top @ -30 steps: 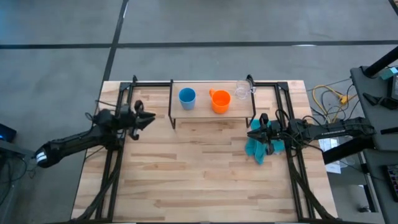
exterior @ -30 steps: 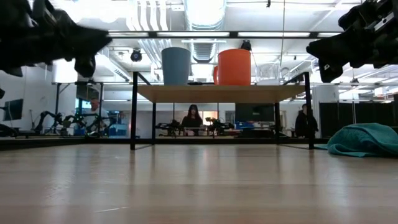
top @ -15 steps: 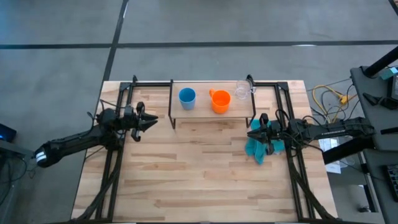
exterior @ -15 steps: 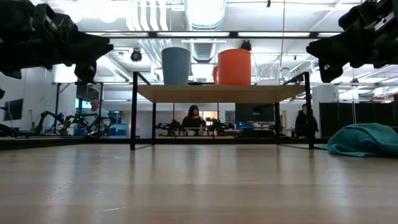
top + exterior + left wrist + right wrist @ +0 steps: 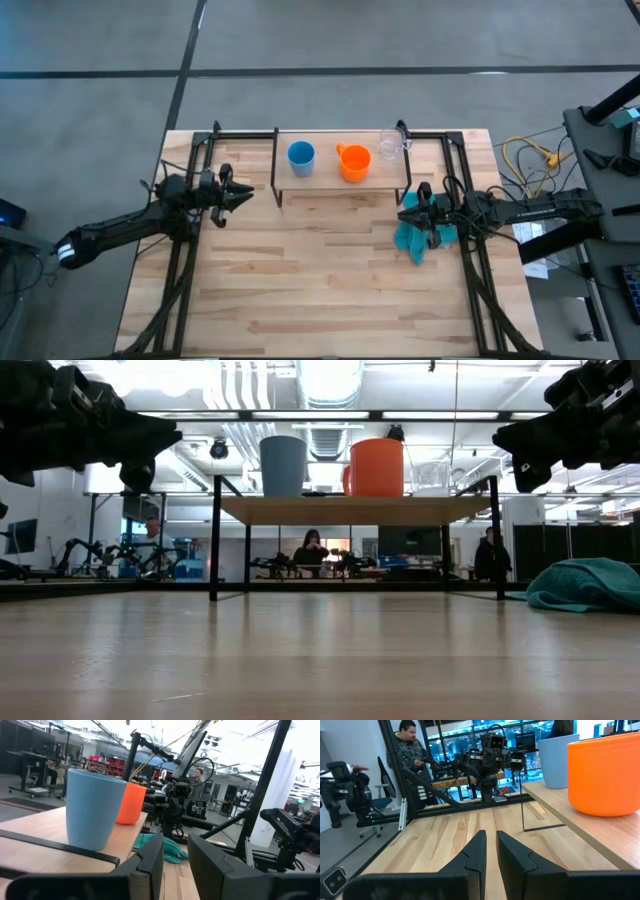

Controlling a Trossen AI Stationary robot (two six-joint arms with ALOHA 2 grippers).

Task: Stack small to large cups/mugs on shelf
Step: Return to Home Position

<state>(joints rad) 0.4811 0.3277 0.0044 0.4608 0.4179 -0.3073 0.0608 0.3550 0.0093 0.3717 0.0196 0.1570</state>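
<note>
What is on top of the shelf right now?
On the shelf stand the blue cup, the orange mug and the clear cup, side by side and unstacked. The high view shows nothing inside them.

We see a big gray floor (image 5: 320,60) with dark lines (image 5: 190,45) running across it. Long bright lights (image 5: 330,378) hang from the ceiling, and fat white pipes (image 5: 240,385) run along it. Far back, a person (image 5: 311,548) sits at a desk (image 5: 300,568), and another person (image 5: 488,555) stands on the right. A black frame (image 5: 190,160) runs along the left edge of the wooden table (image 5: 320,290). Yellow wires (image 5: 525,155) lie past the table's right edge. A person in a dark jacket (image 5: 412,745) stands near an office chair (image 5: 382,787) by big windows (image 5: 460,735).
</note>
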